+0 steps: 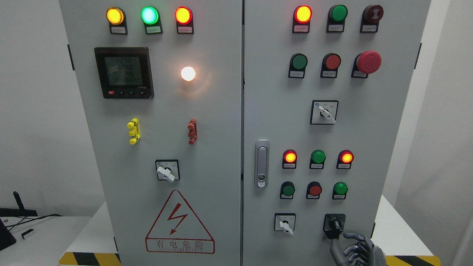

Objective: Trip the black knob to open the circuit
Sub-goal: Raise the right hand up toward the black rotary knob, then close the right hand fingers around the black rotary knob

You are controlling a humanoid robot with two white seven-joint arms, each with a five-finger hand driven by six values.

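Observation:
The black knob (pixel 334 225) sits in a black square plate at the lower right of the grey cabinet's right door (pixel 310 133). Its handle points down. My right hand (pixel 354 249) rises from the bottom edge just below and to the right of the knob. Its grey fingers are loosely curled, with the thumb reaching up toward the plate's lower edge. Nothing is held in the hand. My left arm does not show.
A white selector switch (pixel 285 224) lies left of the black knob, with rows of red and green buttons and lamps (pixel 315 173) above. The door latch (pixel 261 163) stands at the door's left edge. A red emergency stop (pixel 368 62) is upper right.

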